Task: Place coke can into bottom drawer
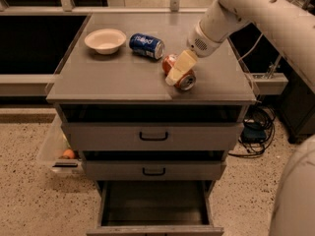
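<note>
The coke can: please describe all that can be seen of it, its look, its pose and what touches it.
The coke can is small and red-orange, metal by its look, with a silver end. It lies on its side on the grey cabinet top, right of centre, with the silver end turned toward the front edge. The gripper is over its middle and hides part of the body; it is open and does not grip the can. The blue can lies apart, to the back left.

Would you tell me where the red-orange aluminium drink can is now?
The red-orange aluminium coke can lies on its side on the grey cabinet top, right of the blue can, with the gripper over it.
</note>
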`<control>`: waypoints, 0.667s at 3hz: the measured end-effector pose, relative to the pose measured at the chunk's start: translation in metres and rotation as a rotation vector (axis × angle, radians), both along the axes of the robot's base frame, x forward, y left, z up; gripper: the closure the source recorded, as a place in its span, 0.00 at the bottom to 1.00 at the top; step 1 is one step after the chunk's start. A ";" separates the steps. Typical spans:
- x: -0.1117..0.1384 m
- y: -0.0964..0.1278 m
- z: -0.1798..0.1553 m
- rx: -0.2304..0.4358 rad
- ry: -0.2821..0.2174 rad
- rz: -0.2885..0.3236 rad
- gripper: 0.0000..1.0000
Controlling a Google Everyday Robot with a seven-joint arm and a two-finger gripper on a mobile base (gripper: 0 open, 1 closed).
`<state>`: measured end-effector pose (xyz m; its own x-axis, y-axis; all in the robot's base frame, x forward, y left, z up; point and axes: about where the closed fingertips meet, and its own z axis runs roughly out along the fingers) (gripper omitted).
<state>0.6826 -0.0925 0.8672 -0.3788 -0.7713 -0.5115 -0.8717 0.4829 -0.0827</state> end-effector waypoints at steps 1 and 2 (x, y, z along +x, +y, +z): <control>0.008 0.005 -0.014 0.013 0.027 -0.009 0.00; 0.012 0.006 -0.030 0.019 0.051 -0.007 0.00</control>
<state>0.6944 -0.0863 0.8368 -0.4103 -0.7586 -0.5062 -0.8711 0.4902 -0.0286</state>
